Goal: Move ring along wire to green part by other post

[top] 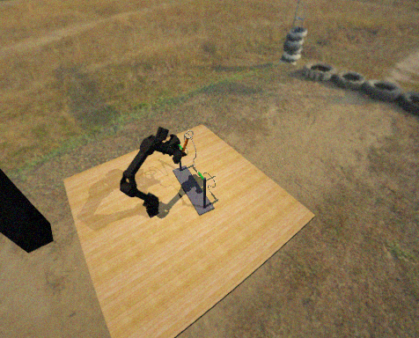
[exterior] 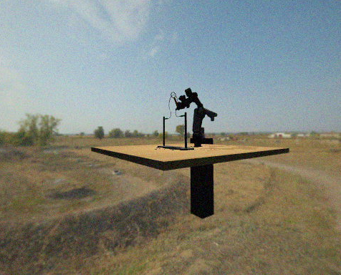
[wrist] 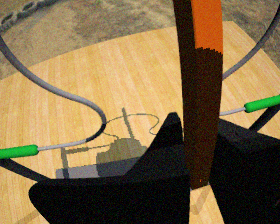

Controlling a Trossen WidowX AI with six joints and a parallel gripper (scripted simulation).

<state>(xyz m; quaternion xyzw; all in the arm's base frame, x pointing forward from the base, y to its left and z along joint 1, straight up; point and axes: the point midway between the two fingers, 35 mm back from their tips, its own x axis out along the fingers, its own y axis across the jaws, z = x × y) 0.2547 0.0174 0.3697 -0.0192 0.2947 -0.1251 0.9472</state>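
My gripper (top: 182, 154) (exterior: 177, 106) (wrist: 182, 118) is shut on the orange handle (top: 186, 144) (wrist: 208, 25), which points upward from the fingers. The ring at the handle's top is small in the top and exterior views, high by the top of the grey wire (wrist: 65, 93) (exterior: 170, 107); it appears to be around the wire, but the gap cannot be told. The ring is outside the wrist view. One green part (top: 201, 175) (wrist: 19, 151) is by the nearer post (top: 204, 193) in the top view; the other green part (wrist: 263, 104) (top: 180, 147) is by the farther post (top: 180, 164).
Both posts stand on a dark base plate (top: 190, 185) on the wooden table (top: 195, 259) (exterior: 141, 153). The wire bends on either side of the handle in the wrist view. The arm reaches over from the robot's base beside the plate. Shadows lie on the table.
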